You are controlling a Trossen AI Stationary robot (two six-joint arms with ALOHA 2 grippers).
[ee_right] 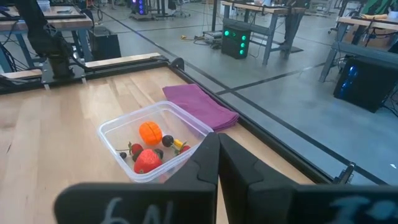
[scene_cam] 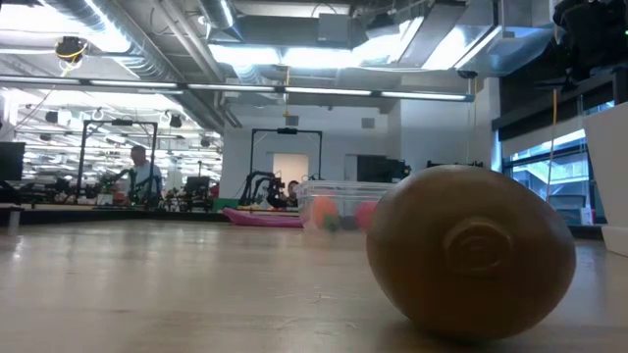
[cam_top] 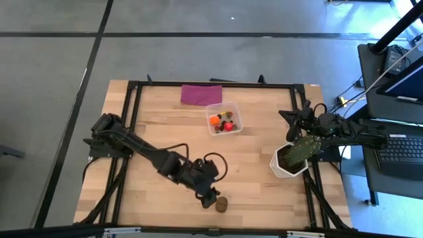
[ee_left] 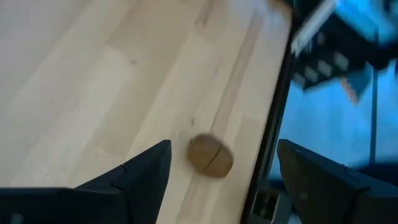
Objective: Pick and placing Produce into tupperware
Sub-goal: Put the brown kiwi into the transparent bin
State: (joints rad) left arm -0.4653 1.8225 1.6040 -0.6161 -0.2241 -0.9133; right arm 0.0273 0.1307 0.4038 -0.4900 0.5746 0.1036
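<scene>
One piece left out: the brown oval lump (cam_top: 221,204) sits loose near the worktop's (cam_top: 158,119) front edge, left gripper (cam_top: 210,196) spread open well above it.
It's rounded and near the rim, so a jaw clipping it off-centre could roll it over the edge. Farther back, the tupperware (cam_top: 224,119) holds the orange ball (cam_top: 215,120) and strawberry (ee_right: 147,160); its tiny dark bits are hard to identify. Right gripper (ee_right: 217,163), closed and empty, waits by the potted plant (cam_top: 294,158); its tips are visible from above.
</scene>
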